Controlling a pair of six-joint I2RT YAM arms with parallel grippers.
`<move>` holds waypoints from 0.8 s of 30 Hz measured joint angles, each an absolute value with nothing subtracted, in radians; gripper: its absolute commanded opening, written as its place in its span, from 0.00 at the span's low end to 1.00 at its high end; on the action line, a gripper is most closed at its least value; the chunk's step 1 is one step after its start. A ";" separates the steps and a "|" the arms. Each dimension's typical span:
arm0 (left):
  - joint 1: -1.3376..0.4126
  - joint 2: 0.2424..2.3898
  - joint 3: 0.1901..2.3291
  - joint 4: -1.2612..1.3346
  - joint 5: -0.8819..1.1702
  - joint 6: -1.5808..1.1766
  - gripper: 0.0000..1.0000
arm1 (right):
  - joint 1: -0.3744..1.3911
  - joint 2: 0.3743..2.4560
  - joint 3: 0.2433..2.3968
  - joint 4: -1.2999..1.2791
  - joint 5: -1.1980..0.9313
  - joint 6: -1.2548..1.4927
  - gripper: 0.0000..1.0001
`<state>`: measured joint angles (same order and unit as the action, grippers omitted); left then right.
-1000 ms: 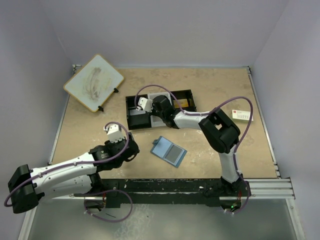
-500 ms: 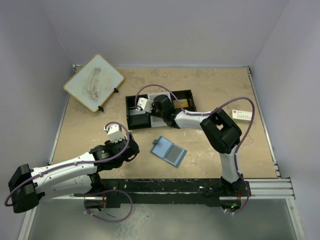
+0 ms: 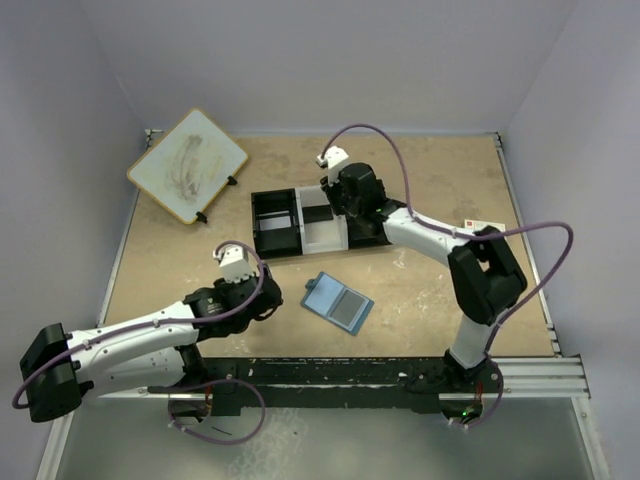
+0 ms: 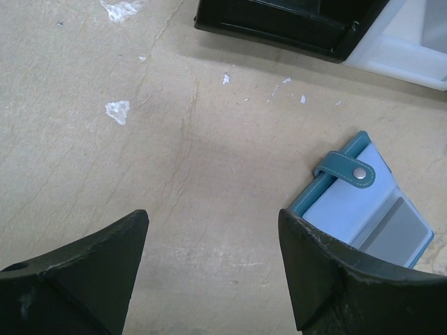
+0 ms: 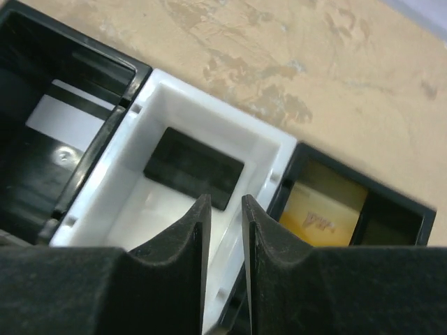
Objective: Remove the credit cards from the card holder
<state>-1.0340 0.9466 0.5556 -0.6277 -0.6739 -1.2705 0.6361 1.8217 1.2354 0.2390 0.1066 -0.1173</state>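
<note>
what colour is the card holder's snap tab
Teal blue; the snap tab shows best in the left wrist view.

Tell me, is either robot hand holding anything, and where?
Nothing is held. The left gripper hangs open beside the card holder; the right gripper, slightly open, is empty above the tray.

I see the tan table [image 3: 430,170] carrying the open card holder [image 3: 338,302] toward its near edge, a three-compartment tray [image 3: 275,222] mid-table, a whiteboard [image 3: 187,165] at the far left corner and a white card [image 3: 478,226] by the right edge.
</note>
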 measured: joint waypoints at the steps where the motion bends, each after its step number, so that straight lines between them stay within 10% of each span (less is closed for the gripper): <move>1: -1.034 0.952 0.560 -0.623 -0.669 -1.264 0.73 | 0.630 1.794 1.222 0.228 0.110 -0.062 0.29; 24: -1.037 1.126 0.574 -0.283 -0.327 -1.129 0.64 | 0.641 1.201 0.546 -0.004 -0.094 0.538 0.47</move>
